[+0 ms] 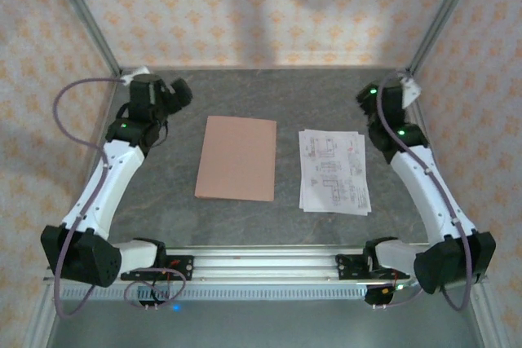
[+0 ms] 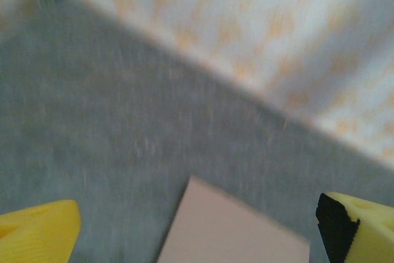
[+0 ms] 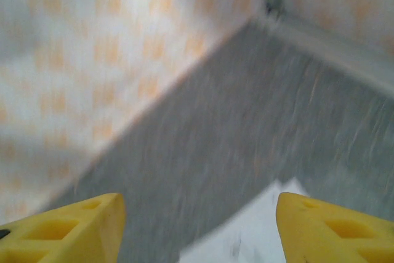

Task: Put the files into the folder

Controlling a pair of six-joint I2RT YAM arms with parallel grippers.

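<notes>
Files (image 1: 333, 171), a small stack of white printed sheets, lie flat on the grey table (image 1: 245, 95) just ahead of and below the right gripper (image 3: 200, 232). Its 2 yellow fingers (image 3: 74, 226) stand apart with nothing between them, and in the right wrist view 1 white corner of the stack shows between the tips. The folder (image 1: 237, 157) lies flat to that gripper's left, beside the files, with a strip of table between them. The left gripper (image 2: 197, 235) hovers near the folder's far corner, jaws spread wide and empty, close to the patterned wall (image 2: 277, 29).
</notes>
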